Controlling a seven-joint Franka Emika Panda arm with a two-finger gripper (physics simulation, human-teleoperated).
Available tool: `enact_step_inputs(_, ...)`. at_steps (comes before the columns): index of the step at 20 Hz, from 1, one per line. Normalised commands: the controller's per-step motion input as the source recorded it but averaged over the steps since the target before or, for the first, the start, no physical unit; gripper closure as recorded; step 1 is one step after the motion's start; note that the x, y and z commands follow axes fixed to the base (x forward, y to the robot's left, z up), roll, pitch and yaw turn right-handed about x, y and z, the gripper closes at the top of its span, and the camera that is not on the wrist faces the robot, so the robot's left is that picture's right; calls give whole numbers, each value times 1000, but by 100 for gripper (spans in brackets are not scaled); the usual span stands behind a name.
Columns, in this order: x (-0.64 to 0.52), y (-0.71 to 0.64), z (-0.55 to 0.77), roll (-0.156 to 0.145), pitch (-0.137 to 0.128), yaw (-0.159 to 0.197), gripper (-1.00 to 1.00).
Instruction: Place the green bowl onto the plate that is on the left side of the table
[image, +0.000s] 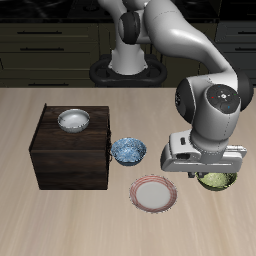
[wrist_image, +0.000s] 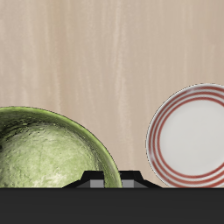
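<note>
Sitting on the tabletop (image: 40, 105) near its front edge, the green bowl (image: 216, 181) shows for the most part below the gripper (image: 205, 172), which hangs over its left rim and hides only its back part. In the wrist view the green bowl (wrist_image: 48, 149) fills the near field, its mottled glossy inside facing up, with the gripper's dark body (wrist_image: 112, 179) just at its rim. Whether the fingers are spread or closed on the rim cannot be told; their tips are visible in the wrist view, one on each side of the rim.

The arm reaches forward from its base at the back of the tabletop, bends at a bulky grey elbow joint, and drops its wrist steeply so the hand points down at the bowl.

A plate (image: 154, 193) with a pinkish-red rim and pale centre lies just beside the bowl, also near the front edge; in the wrist view this plate (wrist_image: 191, 135) is close to the bowl but apart from it, bare wood showing between them. A blue speckled bowl (image: 128, 150) rests a little farther back, close to the plate. Beyond it stands a dark wooden cabinet (image: 72, 150) carrying a white-grey bowl (image: 74, 120) on top. Open wood stretches behind the green bowl toward the robot's base.
</note>
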Motion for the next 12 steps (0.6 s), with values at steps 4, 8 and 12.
enact_step_inputs(4,-237,-47,431,-12,-51,-20,100)
enact_step_inputs(8,-189,-136,365,-14,-52,14,100)
enact_step_inputs(12,-269,-123,399,-17,-49,-16,100)
